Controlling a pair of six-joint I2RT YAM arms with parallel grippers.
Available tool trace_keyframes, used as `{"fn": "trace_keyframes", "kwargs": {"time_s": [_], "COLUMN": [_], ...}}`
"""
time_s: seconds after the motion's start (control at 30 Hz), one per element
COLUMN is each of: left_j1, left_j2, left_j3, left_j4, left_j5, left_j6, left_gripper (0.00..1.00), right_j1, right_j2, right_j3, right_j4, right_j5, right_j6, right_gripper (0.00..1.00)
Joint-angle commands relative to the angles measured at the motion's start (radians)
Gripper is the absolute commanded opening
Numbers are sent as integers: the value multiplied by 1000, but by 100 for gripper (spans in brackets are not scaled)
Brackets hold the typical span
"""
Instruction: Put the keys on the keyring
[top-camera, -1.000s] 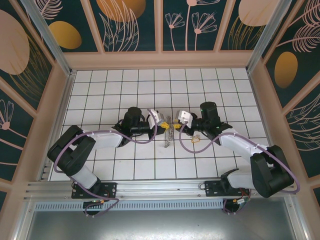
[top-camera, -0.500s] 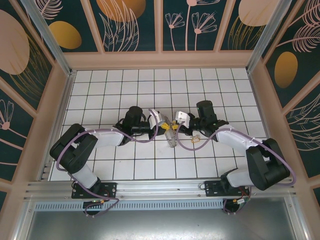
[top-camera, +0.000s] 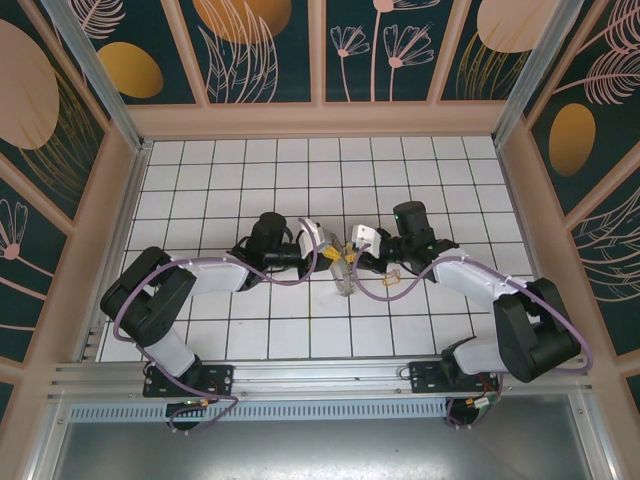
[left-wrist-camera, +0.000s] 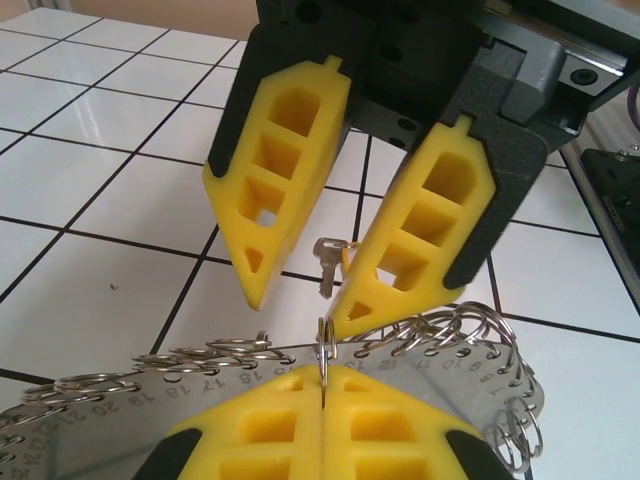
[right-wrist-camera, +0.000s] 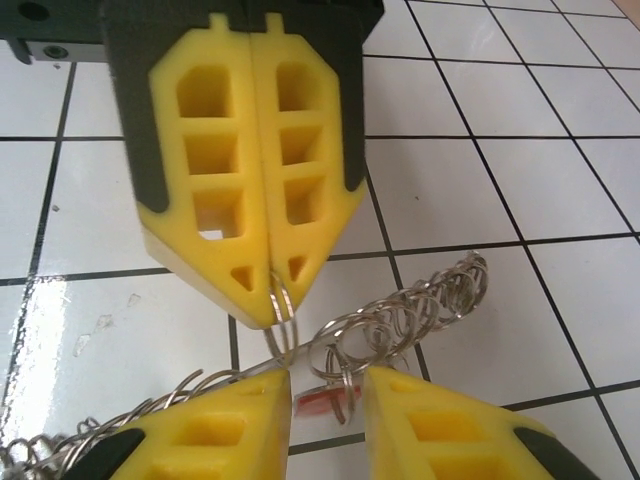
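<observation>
White square tiles (top-camera: 250, 170) with black grid lines cover the floor, dark floral panels (top-camera: 260, 40) line the walls, and both arms are nose to nose in the middle.

The left gripper (left-wrist-camera: 323, 375) has its yellow jaws pressed flat together, nipping one small wire split ring (right-wrist-camera: 281, 312) at the edge of the keyring (left-wrist-camera: 130, 402). That keyring is a thin silver-grey metal plate stamped with numbers and fringed with split rings, sitting between and just below the two noses. The right gripper (right-wrist-camera: 327, 385) faces it, jaws part-way apart. On the table beyond are the keys (right-wrist-camera: 325, 402), a tiny bunch with a red tag and a little silver blade. The tag shows between the open jaws, just beside the held ring.

As for handling, I'd judge the keys light, hard and slippery, apt to swivel in a grip, so the flat red tag is the place to hold. The plate looks stiff, but its rings look springy and floppy, so each needs gripping close to its split.

What's in the way? Neighbouring rings crowd the chosen one, and the blunt gripper tips leave very little room between them. The purple cables (top-camera: 390, 290) loop low beside the right wrist.
</observation>
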Motion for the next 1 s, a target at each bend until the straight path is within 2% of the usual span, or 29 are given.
{"fn": "trace_keyframes", "kwargs": {"time_s": [0.0, 0.33, 0.73, 0.97], "left_j1": [-3, -3, -3, -3], "left_j2": [-4, 0, 1, 12], "left_j3": [28, 43, 52, 61], "left_j4": [8, -18, -27, -21], "left_j5": [5, 21, 27, 39], "left_j6": [15, 17, 26, 23], "left_gripper": [0, 0, 0, 0], "right_j1": [-1, -3, -3, -1], "right_j2": [-19, -35, -21, -15], "right_j3": [23, 8, 2, -3], "right_j4": [-37, 26, 55, 37], "right_j5": [-70, -94, -103, -91], "right_j6": [-23, 8, 29, 17], "right_gripper": [26, 26, 15, 18]}}
